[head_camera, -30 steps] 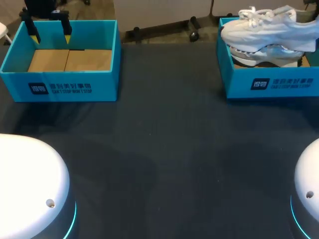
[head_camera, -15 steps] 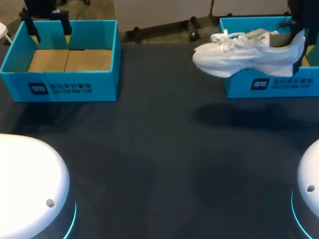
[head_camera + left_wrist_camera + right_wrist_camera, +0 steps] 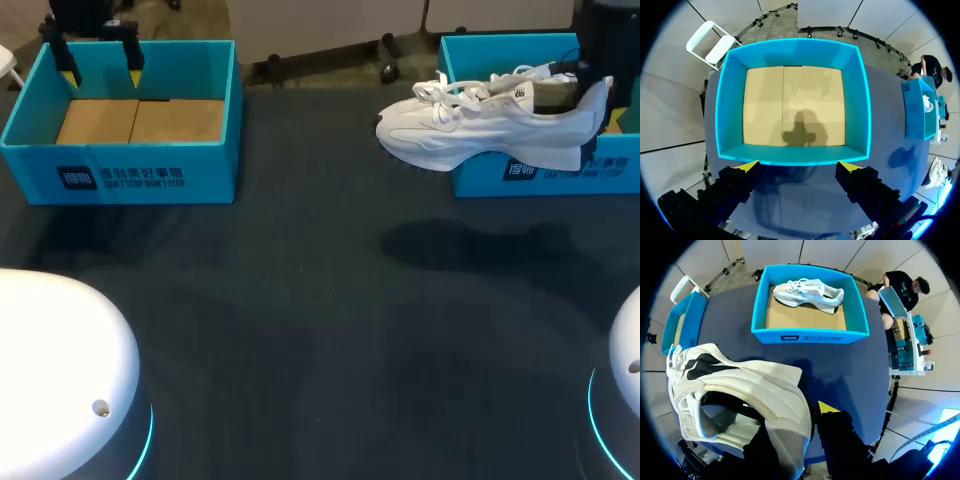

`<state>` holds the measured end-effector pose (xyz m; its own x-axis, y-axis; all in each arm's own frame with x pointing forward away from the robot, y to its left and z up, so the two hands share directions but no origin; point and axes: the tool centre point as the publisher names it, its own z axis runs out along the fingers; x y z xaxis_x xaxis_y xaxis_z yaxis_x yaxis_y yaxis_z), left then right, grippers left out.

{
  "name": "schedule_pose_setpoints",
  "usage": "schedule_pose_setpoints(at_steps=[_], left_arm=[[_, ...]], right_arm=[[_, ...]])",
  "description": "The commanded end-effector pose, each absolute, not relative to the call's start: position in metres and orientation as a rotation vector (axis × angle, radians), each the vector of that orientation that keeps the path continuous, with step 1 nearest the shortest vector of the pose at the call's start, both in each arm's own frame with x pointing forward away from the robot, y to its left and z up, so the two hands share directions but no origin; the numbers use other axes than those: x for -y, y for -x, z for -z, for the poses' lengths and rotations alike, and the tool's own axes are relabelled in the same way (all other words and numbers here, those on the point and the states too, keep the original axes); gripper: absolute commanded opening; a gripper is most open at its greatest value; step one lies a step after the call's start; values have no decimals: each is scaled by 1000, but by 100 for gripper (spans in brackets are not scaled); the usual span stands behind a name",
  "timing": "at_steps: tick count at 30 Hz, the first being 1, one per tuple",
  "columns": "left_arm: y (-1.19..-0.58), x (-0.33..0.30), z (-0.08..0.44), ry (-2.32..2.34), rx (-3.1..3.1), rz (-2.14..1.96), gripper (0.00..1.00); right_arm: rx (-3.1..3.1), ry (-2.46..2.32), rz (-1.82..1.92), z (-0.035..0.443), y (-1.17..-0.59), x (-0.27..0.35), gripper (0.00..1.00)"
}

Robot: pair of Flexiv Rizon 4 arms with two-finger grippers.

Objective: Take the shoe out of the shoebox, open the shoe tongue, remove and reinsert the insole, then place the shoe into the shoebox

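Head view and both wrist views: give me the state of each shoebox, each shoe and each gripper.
left shoebox: lidless, empty.
right shoebox: lidless, holds the second shoe.
second shoe: lying on the box floor.
held shoe: in the air, clamped at the heel.
left gripper: open, over the left shoebox's rim.
right gripper: shut on the held shoe.

Left box [image 3: 120, 178] sits far left on the counter [image 3: 320, 300], left pincer [image 3: 100, 62] over its back wall. Far right, the shoebox [image 3: 560, 172], second shoe [image 3: 807, 292] inside. The shoe [image 3: 480, 125] hangs before its front-left corner, heel in the right pincer [image 3: 807, 422].
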<state>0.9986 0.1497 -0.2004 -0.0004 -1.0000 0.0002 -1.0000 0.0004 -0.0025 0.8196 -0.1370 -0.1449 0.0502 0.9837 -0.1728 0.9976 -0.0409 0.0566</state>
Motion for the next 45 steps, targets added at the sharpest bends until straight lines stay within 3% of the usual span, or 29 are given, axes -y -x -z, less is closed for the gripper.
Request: schedule_pose_setpoints(at_steps=[1, 22, 41, 45], left_arm=[[-999, -150, 200, 2220, -2221, 2, 100], [-999, -150, 200, 2220, -2221, 2, 100], [-999, -150, 200, 2220, -2221, 2, 100], [-999, -150, 200, 2220, -2221, 2, 100]], right_arm=[[-2071, -2144, 123, 148, -820, 129, 0], [-2222, -2177, 47, 236, -730, 17, 0], [-2222, -2177, 47, 236, -730, 17, 0], [-2268, -2128, 78, 258, -720, -8, 0]])
